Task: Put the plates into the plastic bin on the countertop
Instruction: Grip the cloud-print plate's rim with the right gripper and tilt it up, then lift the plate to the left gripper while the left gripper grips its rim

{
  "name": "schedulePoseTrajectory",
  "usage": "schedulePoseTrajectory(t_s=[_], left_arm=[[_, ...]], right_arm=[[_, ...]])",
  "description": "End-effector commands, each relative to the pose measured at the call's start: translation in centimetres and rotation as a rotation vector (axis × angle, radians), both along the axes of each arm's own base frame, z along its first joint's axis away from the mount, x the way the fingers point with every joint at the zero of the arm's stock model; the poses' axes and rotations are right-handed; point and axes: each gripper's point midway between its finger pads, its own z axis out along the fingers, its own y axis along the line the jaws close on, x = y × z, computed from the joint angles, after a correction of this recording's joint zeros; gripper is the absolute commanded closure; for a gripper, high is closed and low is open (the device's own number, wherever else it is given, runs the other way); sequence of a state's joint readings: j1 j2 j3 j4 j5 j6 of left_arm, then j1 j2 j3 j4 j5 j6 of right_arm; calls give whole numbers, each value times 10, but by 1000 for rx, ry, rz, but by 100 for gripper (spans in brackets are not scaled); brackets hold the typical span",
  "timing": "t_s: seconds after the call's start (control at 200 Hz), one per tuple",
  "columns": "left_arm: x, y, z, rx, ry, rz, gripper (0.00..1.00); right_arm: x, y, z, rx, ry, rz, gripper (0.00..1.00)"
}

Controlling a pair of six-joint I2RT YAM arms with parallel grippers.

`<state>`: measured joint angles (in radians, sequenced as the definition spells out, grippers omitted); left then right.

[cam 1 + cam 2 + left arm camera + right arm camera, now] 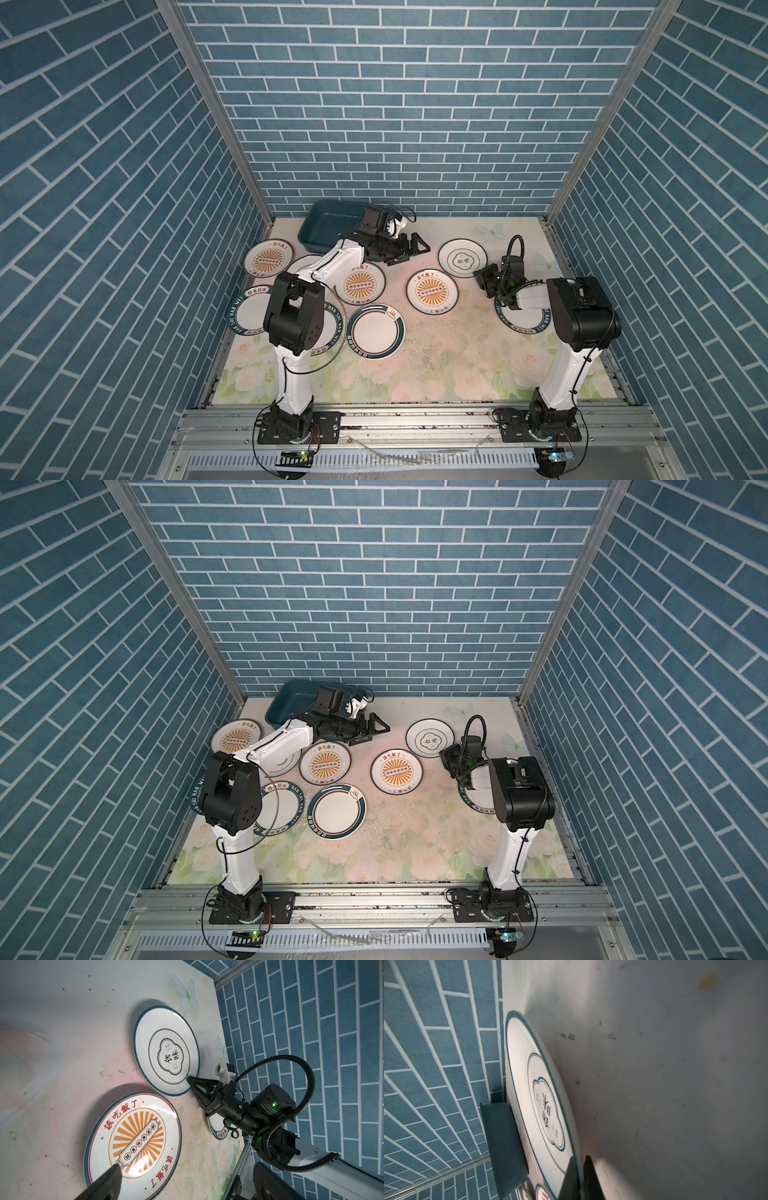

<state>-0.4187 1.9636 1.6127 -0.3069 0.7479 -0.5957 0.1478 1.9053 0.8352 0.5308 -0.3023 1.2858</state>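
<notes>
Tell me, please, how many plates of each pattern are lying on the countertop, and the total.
Orange sunburst plates: 3
Dark-green rim-band plates: 4
Thin-line plates: 2 (one partly hidden)
Total: 9

We look across the countertop at an emblem plate lying flat near the blue brick wall. The right gripper has its black fingertips drawn together on this plate's rim, on its front right side. A black ribbed cable loops above its wrist. Just beside the emblem plate, not touching it, lies a sunburst plate. A lettered plate shows only partly under the right gripper's body. Our left gripper stands spread wide; its blurred fingers overlap the sunburst plate's edge.
</notes>
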Motion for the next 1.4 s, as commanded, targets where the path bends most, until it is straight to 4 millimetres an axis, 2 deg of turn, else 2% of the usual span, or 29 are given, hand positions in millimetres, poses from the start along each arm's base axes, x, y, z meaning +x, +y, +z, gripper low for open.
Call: schedulePoseTrajectory(t_s=[0.0, 0.235, 0.425, 0.555, 0.655, 0.86, 0.955, 1.075, 1.395], left_arm=[[6, 9, 35, -31, -76, 56, 0], [26, 35, 57, -129, -79, 164, 0], [37, 50, 58, -134, -55, 204, 0], [42, 52, 59, -137, -52, 202, 1], [45, 52, 61, -148, -48, 195, 1], [48, 49, 59, -162, -31, 176, 2], [52, 51, 57, -170, -21, 187, 4], [57, 56, 56, -197, -4, 200, 10], [64, 65, 66, -269, -16, 214, 23]], right_arm=[[6, -6, 21, -27, -20, -24, 100], [19, 1, 85, -27, -115, 27, 100], [19, 13, 138, 5, -176, 88, 100], [16, 32, 169, 39, -197, 158, 100], [12, 58, 189, 54, -213, 227, 100], [4, 126, 215, 109, -242, 392, 100], [1, 145, 227, 126, -269, 438, 100], [-1, 155, 233, 129, -283, 458, 100], [-2, 160, 228, 117, -274, 447, 100]])
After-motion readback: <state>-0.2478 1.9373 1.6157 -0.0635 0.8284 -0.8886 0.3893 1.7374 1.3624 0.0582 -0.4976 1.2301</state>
